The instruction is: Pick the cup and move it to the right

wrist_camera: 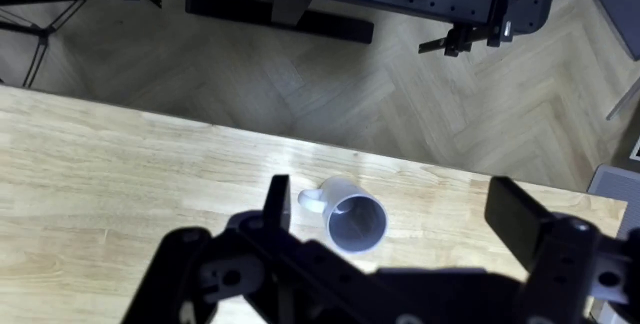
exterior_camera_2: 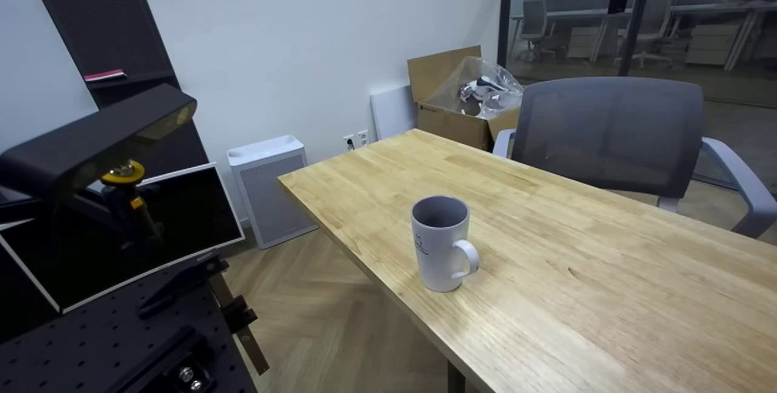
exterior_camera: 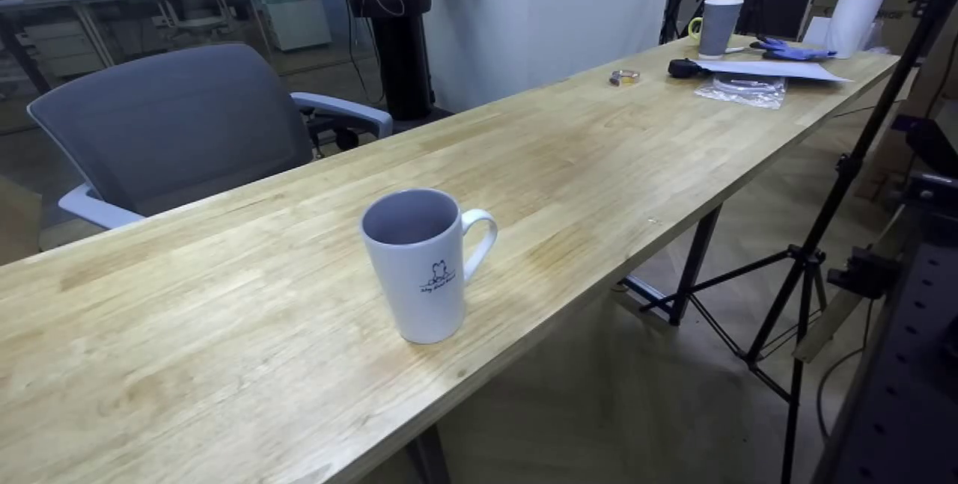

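Note:
The cup, a white mug with a grey interior and a side handle, stands upright on the wooden table in both exterior views (exterior_camera: 426, 286) (exterior_camera_2: 438, 256). A small dark drawing shows on its side. In the wrist view the cup (wrist_camera: 345, 196) is seen from above, with its handle toward the left finger. My gripper (wrist_camera: 390, 186) is open and empty in the wrist view, its black fingers wide apart. The cup appears between them, nearer the left finger and not held. The gripper stands above the table; its exact height cannot be told. It is out of view in both exterior views.
The wooden table (exterior_camera: 554, 170) has its edge close to the cup. At its far end are a tall grey-white cup (exterior_camera: 720, 29), a white tumbler (exterior_camera: 855, 24) and a blue glove (exterior_camera: 789, 50). An office chair (exterior_camera_2: 607, 135) stands beside the table. A black perforated stand (exterior_camera_2: 115, 344) is opposite.

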